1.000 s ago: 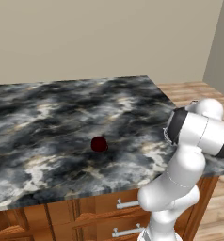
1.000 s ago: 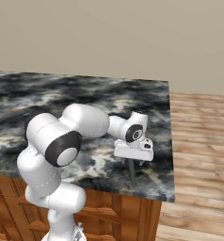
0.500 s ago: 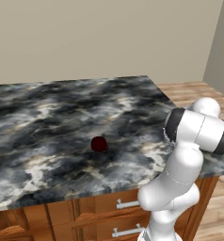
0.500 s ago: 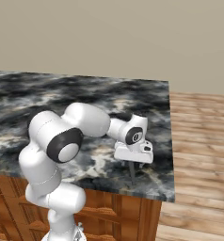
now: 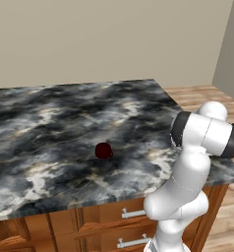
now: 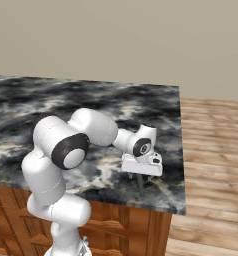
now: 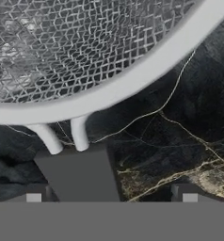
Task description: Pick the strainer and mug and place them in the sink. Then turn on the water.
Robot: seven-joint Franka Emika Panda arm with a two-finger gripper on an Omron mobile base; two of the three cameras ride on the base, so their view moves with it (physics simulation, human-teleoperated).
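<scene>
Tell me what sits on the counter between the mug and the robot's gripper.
Nothing sits there. In the left base view, bare marbled counter runs from the mug toward the arm. In the right base view, the gripper hangs over that counter's near right corner.

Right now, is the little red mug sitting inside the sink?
No, the mug sits on the open marbled counter in the left base view.

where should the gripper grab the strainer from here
Probably by the handle: in the hand view the flat dark grip lies on the counter between the open fingertips, joined by two thin prongs to the strainer's rim. Coming straight down from above suits it, jaws closing across the grip's narrow width. The wide mesh bowl looks too broad to pinch.
</scene>
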